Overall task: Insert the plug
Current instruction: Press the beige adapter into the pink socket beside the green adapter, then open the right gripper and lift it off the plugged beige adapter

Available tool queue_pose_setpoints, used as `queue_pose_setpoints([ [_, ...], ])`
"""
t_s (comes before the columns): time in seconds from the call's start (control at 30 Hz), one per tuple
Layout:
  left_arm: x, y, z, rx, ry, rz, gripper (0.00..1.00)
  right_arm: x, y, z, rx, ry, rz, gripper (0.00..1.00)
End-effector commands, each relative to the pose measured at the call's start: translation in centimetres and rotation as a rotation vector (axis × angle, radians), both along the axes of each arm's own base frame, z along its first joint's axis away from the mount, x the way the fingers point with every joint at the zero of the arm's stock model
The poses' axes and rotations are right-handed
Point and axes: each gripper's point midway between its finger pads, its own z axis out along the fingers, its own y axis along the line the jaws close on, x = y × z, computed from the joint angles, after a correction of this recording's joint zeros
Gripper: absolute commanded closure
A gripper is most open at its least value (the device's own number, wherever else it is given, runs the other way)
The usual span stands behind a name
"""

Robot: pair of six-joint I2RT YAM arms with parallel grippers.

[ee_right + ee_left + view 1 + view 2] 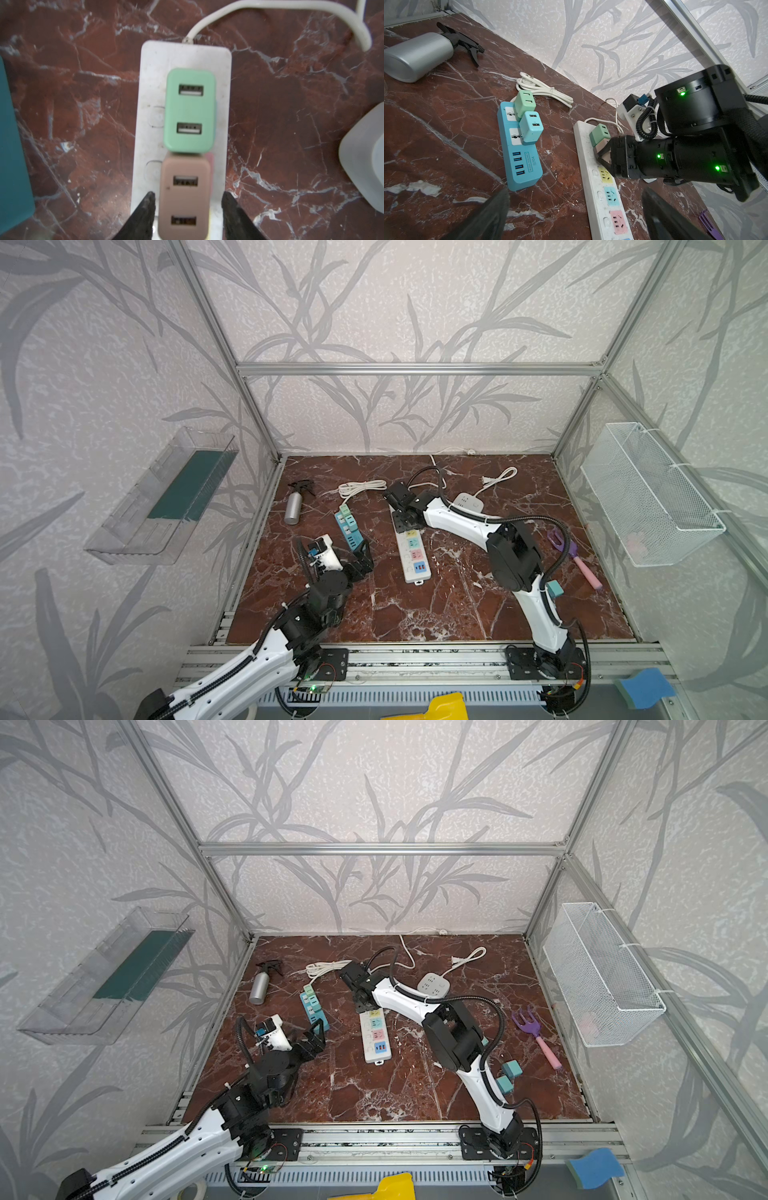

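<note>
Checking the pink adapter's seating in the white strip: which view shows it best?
Right wrist: the pink adapter sits close, face on, between the right gripper's parted jaws. Left wrist shows only a corner behind that gripper; in both top views the gripper covers it.

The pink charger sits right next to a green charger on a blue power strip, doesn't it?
Almost. The pink charger does sit right next to a green charger, but the power strip they are plugged into is white, not blue. The right wrist view shows it clearly.
</note>
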Motion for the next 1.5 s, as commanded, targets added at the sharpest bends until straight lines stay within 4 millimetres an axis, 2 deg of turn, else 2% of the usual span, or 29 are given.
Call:
queue_pose_setpoints([
  [0.0,0.0,1.3,-0.2,0.024,-0.004,0.062,0.01,-0.3,-0.3,2.4,0.018,0.008,0.023,0.38],
  [0.2,-0.2,2.0,-1.4,0.022,0.039,0.098,0.02,-0.7,-1.6,5.0,0.033,-0.041,0.041,0.26],
  [0.33,0.1,2.0,-1.3,0.031,0.044,0.113,0.02,-1.2,-2.6,6.1,0.046,-0.057,0.053,0.24],
  [0.5,0.6,1.3,-1.4,0.047,0.081,0.107,0.02,-1.1,-2.6,6.6,0.067,-0.095,0.088,0.22],
  [0.77,0.4,1.5,-0.4,0.035,0.093,0.112,0.02,1.7,-0.8,5.8,0.048,-0.074,0.133,0.23],
  [0.93,0.1,1.8,0.4,0.023,0.073,0.107,0.02,3.4,-1.2,5.6,0.038,-0.067,0.117,0.25],
  [1.17,0.5,1.1,0.6,0.031,0.083,0.088,0.02,3.1,-2.7,4.2,0.025,-0.024,0.101,0.29],
  [1.4,1.0,0.6,0.6,0.049,0.096,0.084,0.02,2.6,-4.0,0.3,0.014,0.052,0.074,0.31],
  [1.47,1.0,0.6,0.7,0.047,0.094,0.086,0.02,2.2,-4.5,-0.3,0.008,0.081,0.067,0.32],
])
